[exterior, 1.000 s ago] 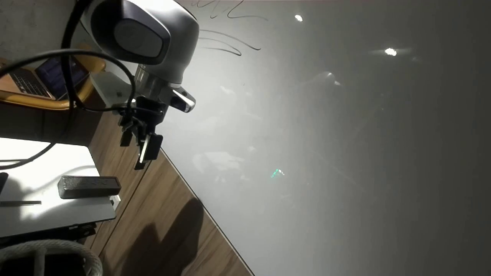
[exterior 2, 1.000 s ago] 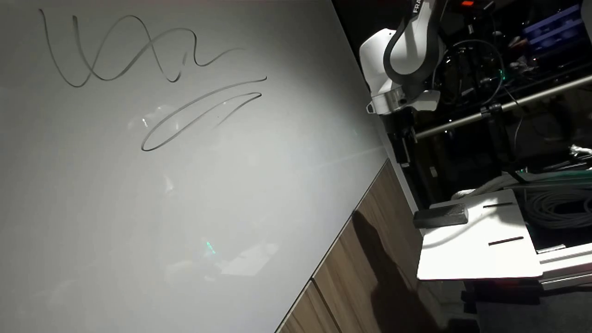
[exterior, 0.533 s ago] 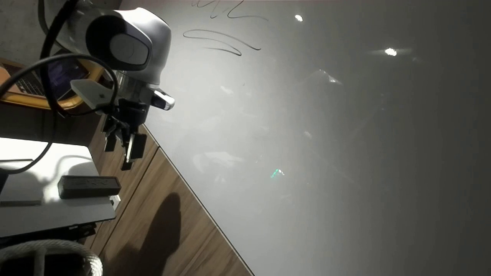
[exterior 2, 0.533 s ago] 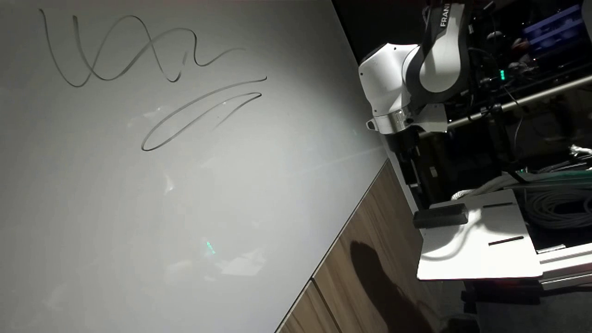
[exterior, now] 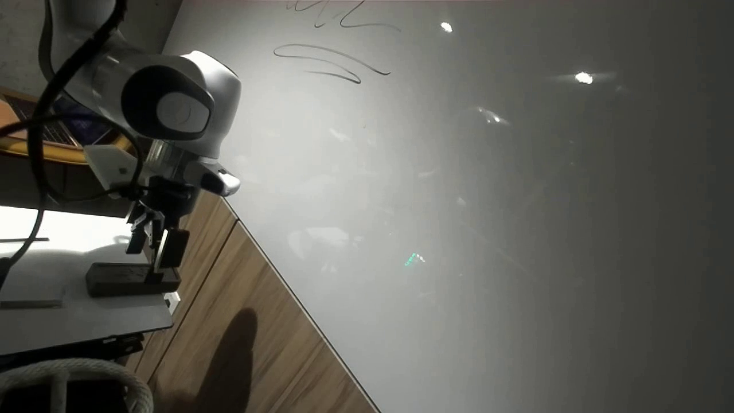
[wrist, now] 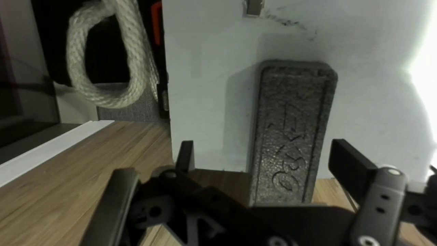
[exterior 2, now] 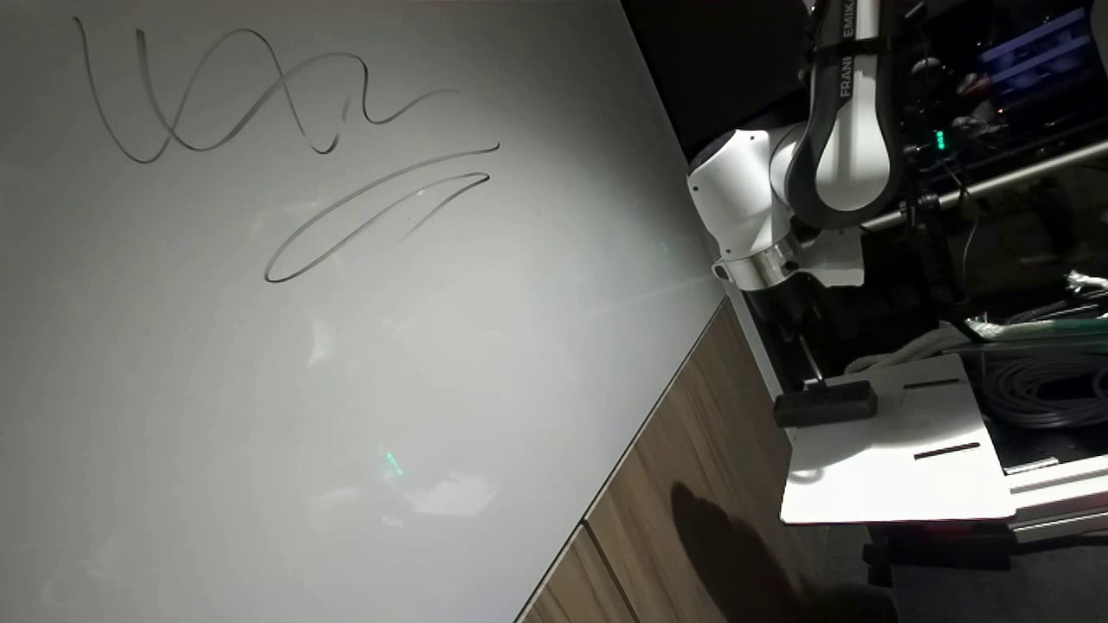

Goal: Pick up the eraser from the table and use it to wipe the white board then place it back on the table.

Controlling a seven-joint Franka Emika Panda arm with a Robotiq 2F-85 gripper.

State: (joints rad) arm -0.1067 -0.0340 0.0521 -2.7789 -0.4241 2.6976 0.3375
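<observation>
- We are watching one gripper [wrist: 266, 153] hanging over one eraser [wrist: 293, 119], its two fingers [wrist: 351, 164] standing wide apart at nine and three o'clock of the eraser's nearer half, a gap showing on each side in the wrist view.
- We are finding that eraser, dark grey, lying flat on one white table [wrist: 205, 102], pointing toward twelve o'clock in the wrist view, its six-o'clock end jutting past the table's edge.
- One arm [exterior 2: 853, 173] is holding the gripper from twelve o'clock in an exterior view.
- We are counting two dark slot-like marks [exterior 2: 946, 451] in the table, lying at about three and four o'clock of the eraser in an exterior view.
- One pale rope [wrist: 135, 65] is looping beyond the table's edge, at ten o'clock of the eraser in the wrist view.
- One white board [exterior 2: 476, 303] is filling most of an exterior view and carrying two groups of black scribbles [exterior 2: 280, 80] toward ten o'clock.
- One wood-grain strip [exterior: 292, 350] is running along the board's edge, one shadow [exterior: 229, 361] falling across it at four o'clock of the eraser.
- We are seeing one open laptop [exterior: 86, 132] resting on one curved seat [exterior: 63, 154], at eleven o'clock of the eraser.
</observation>
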